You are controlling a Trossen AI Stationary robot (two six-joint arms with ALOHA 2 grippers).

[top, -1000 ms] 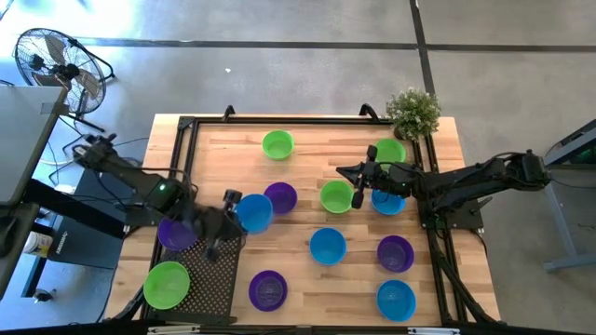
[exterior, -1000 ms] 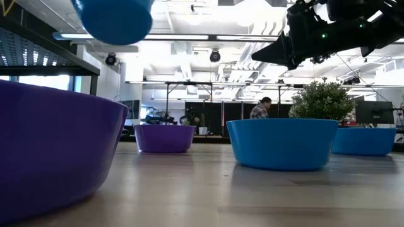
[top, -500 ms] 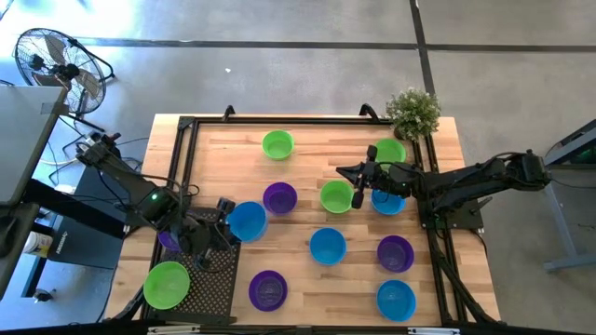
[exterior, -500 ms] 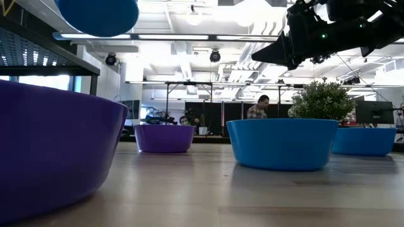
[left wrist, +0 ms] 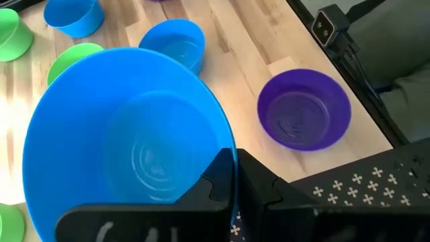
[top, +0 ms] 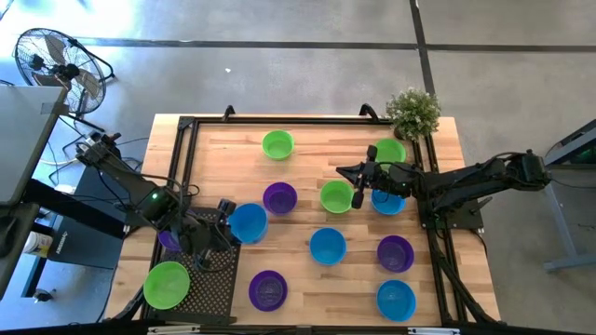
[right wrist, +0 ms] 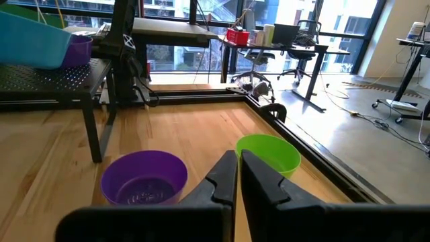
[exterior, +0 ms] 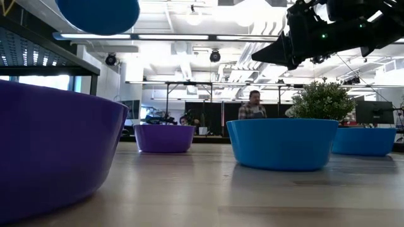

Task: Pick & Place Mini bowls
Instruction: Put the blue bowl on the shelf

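Note:
My left gripper (top: 226, 223) is shut on a blue mini bowl (top: 248, 222), which hangs in the air beside the black perforated platform (top: 212, 284) at the table's near left. The low view shows that bowl (exterior: 98, 12) well above the tabletop. On the platform stand a green bowl (top: 166, 284) and a purple bowl (top: 169, 239), the purple one partly hidden under my left arm. My right gripper (top: 348, 173) hovers shut, level, above a green bowl (top: 336, 196) at mid-table. It touches nothing. My left gripper pinches the blue bowl's rim (left wrist: 227, 149) on the side nearest the wrist, one finger (left wrist: 213, 180) inside the bowl and one outside. The fingers slant down from the table's left. The bowl is lifted clear, its mouth up and slightly tilted.
Several more green, purple and blue bowls stand spread over the wooden table, among them a purple one (top: 279, 197), blue ones (top: 328, 246) (top: 388, 199) and a purple one (top: 268, 289) near the front. A potted plant (top: 413, 112) stands at the far right corner.
My left gripper has carried the blue bowl a short way toward the table's left and near edges, closer to the black platform, then stopped. The bowl stays lifted clear. My right arm has kept still.

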